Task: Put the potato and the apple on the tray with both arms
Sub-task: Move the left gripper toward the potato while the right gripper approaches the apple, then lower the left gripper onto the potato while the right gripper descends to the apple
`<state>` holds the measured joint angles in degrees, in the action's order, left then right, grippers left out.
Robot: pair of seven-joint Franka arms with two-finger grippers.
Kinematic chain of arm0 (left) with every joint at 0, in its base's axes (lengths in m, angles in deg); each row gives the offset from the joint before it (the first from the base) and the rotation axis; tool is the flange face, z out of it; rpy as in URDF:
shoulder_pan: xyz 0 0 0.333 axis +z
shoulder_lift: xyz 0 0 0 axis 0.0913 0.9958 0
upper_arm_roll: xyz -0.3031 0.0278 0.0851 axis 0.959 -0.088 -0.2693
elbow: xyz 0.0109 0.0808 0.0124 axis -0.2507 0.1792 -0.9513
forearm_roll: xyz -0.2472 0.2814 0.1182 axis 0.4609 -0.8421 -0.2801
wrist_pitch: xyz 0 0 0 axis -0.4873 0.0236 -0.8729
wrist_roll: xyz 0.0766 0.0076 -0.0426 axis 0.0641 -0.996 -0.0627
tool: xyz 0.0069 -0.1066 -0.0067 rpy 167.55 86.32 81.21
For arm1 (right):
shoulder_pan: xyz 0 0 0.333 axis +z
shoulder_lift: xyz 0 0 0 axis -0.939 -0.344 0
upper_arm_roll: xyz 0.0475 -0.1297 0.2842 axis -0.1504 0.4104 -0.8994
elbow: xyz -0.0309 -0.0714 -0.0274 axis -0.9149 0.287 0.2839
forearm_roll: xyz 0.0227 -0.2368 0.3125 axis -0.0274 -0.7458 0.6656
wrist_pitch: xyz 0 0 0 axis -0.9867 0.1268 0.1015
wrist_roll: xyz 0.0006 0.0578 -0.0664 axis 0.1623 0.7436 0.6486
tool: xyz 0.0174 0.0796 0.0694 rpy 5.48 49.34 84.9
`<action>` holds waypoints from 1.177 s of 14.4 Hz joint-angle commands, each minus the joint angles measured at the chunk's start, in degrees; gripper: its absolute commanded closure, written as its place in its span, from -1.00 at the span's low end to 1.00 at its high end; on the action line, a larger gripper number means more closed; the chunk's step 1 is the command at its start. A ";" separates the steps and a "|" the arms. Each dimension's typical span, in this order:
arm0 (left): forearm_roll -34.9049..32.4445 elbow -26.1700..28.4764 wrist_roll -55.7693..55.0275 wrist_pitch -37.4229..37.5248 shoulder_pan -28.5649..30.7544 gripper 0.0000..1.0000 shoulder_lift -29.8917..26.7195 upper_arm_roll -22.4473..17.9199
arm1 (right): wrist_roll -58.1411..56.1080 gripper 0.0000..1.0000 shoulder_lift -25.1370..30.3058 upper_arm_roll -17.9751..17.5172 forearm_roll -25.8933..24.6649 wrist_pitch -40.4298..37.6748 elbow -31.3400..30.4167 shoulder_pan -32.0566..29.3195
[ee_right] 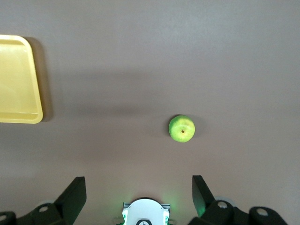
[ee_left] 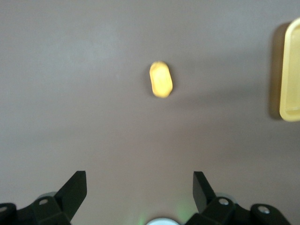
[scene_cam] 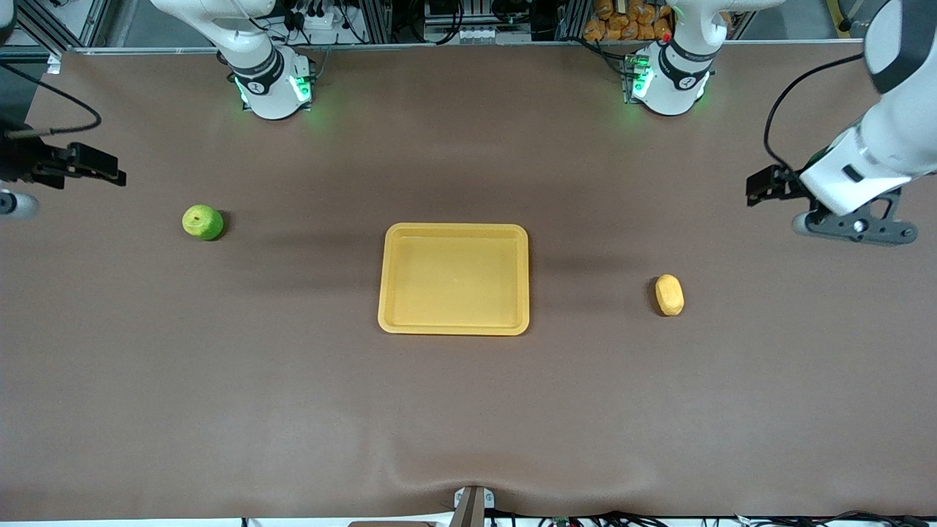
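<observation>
The yellow tray (scene_cam: 454, 279) lies flat in the middle of the brown worktop (scene_cam: 293, 395). Nothing is in it.

The green apple (scene_cam: 203, 222) sits on the worktop toward the right arm's end, well apart from the tray and a bit farther from the front camera than the tray's middle. The potato (scene_cam: 670, 295) lies on the worktop toward the left arm's end, also well apart from the tray.

The left hand (ee_left: 139, 188) hangs in the air over the bare worktop at the left arm's end, near the potato. Its fingers (ee_left: 75, 187) are spread wide and hold nothing.

The right hand (ee_right: 139, 188) hangs over the worktop at the right arm's end, near the apple. Its fingers (ee_right: 76, 190) are spread wide too, and it holds nothing.
</observation>
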<state>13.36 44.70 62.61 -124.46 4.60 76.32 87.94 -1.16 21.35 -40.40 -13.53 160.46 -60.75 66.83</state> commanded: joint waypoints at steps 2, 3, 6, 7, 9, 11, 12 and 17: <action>-0.24 7.90 -3.80 -11.97 -0.59 -1.00 -0.81 0.49 | -0.52 -1.00 -5.09 -0.37 0.39 0.01 1.43 -2.74; -0.24 8.96 -6.25 -14.61 -0.77 -1.00 0.07 1.37 | -0.52 -1.00 -5.62 -0.46 0.74 -0.07 2.39 -3.36; -0.59 10.54 -8.38 -19.29 -0.77 -1.00 2.97 2.43 | -0.43 -1.00 -6.60 -0.46 1.01 -0.25 2.05 -3.81; -0.59 11.51 -8.82 -20.60 -0.51 -1.00 3.50 2.43 | -0.35 -1.00 -7.12 -0.46 1.10 -0.42 1.70 -3.89; -0.59 15.19 -11.45 -26.56 0.45 -1.00 3.42 2.34 | 0.09 -1.00 -9.75 -0.46 1.01 -1.38 1.08 -4.77; -0.51 15.91 -12.60 -29.31 2.39 -1.00 5.16 2.43 | 0.35 -1.00 -11.77 -0.37 0.84 -6.03 0.64 -5.21; -0.50 15.91 -14.43 -30.71 2.65 -1.00 6.65 2.43 | 0.27 -1.00 -12.22 -0.37 0.14 -6.40 0.46 -5.21; -0.86 16.43 -14.80 -34.84 3.36 -1.00 11.76 2.52 | 0.27 -1.00 -15.38 -0.37 0.31 -6.67 -0.32 -5.65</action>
<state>13.36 60.78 48.78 -157.51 7.94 87.03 89.98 -1.19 6.20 -40.20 -13.32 154.58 -61.05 61.78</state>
